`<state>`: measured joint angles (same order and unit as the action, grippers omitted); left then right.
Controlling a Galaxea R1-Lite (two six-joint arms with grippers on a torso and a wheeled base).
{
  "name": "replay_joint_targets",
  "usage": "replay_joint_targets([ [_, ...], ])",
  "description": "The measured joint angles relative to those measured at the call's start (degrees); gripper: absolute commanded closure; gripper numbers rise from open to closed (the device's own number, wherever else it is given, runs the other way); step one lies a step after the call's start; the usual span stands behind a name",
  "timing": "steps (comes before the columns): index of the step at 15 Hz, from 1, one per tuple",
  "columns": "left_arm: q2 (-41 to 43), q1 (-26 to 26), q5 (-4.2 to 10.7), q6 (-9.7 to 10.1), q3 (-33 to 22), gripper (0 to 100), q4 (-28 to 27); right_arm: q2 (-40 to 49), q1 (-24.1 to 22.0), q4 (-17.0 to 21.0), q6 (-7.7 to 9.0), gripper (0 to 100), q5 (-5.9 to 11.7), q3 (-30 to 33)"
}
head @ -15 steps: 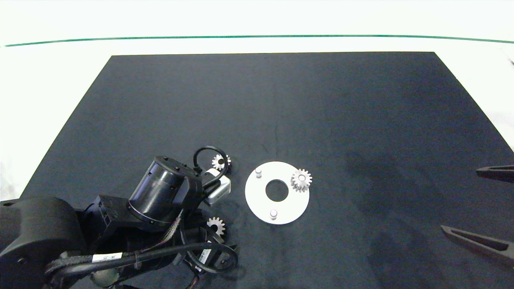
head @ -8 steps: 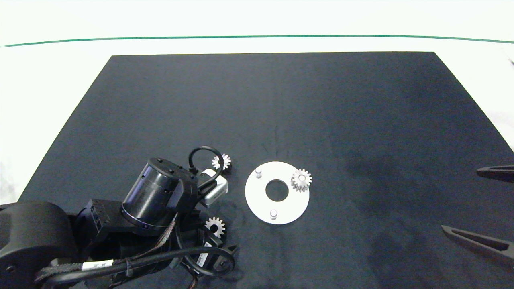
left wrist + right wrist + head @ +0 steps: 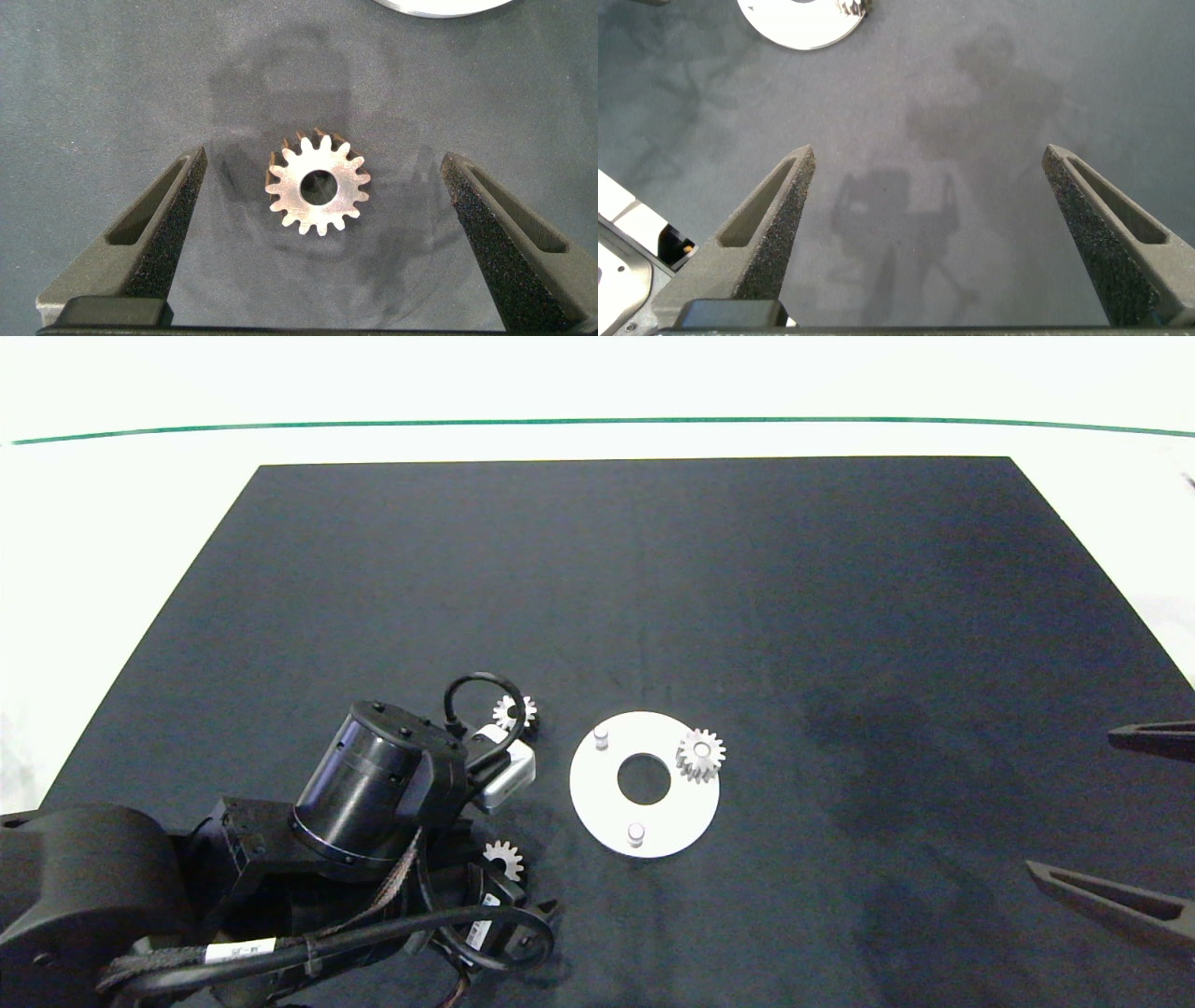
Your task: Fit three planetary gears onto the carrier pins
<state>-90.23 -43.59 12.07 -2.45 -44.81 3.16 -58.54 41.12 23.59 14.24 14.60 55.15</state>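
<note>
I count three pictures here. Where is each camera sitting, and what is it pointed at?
Head view: above the table, looking down on the white disc; the left arm enters at left, the right claw at right.
Left wrist view: on the left arm, facing a gear lying between the open left claw fingers.
Right wrist view: on the right arm, over bare mat, right claw open.
Shared: all three show the disc.

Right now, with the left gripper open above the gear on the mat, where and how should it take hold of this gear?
Probably on the toothed rim, from straight above. The gear lies flat on the black mat, centre hole up, between the fingers of the open left gripper; closing them on opposite sides of the rim should hold it level for a carrier pin.
</note>
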Motion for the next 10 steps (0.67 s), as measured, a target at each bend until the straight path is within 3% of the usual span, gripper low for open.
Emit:
replay_joint_targets([
  [10, -0.5, 0.0, -0.04, 0.02, 0.3, 19, 1.6, 0.1, 0.0, 0.0, 0.06, 0, -0.02, -0.3],
])
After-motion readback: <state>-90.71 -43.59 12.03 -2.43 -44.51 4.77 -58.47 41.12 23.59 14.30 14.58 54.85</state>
